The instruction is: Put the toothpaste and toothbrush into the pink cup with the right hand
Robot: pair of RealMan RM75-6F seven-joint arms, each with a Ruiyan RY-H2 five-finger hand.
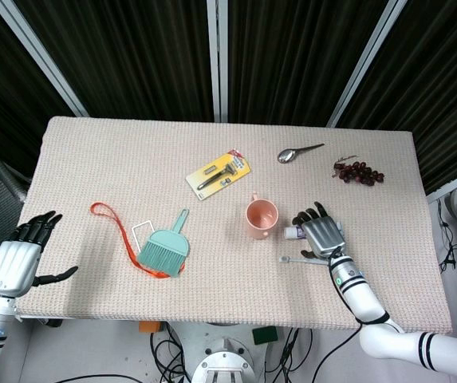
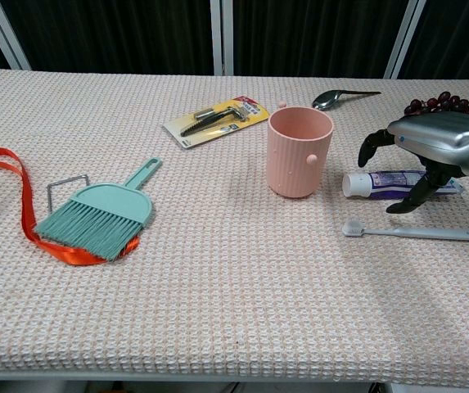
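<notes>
The pink cup (image 1: 261, 217) (image 2: 299, 151) stands upright right of the table's middle. Just to its right the toothpaste (image 2: 385, 182) (image 1: 293, 233) lies flat, its white cap toward the cup. The toothbrush (image 2: 414, 232) (image 1: 300, 259) lies nearer the front edge, head pointing left. My right hand (image 1: 321, 233) (image 2: 439, 143) arches over the tube, with fingers reaching down on its far side and the thumb on its near side. The fingers are apart and the tube rests on the table. My left hand (image 1: 21, 255) hangs at the table's left front corner, fingers spread and holding nothing; the chest view does not show it.
A teal hand brush (image 1: 164, 249) (image 2: 99, 214) lies on an orange ribbon (image 2: 13, 176) at the left, beside a small wire frame (image 2: 62, 187). A carded tool pack (image 1: 218, 175) (image 2: 216, 121) lies behind the cup. A spoon (image 1: 296, 152) (image 2: 340, 97) and dark grapes (image 1: 359, 171) (image 2: 439, 104) sit at the back right.
</notes>
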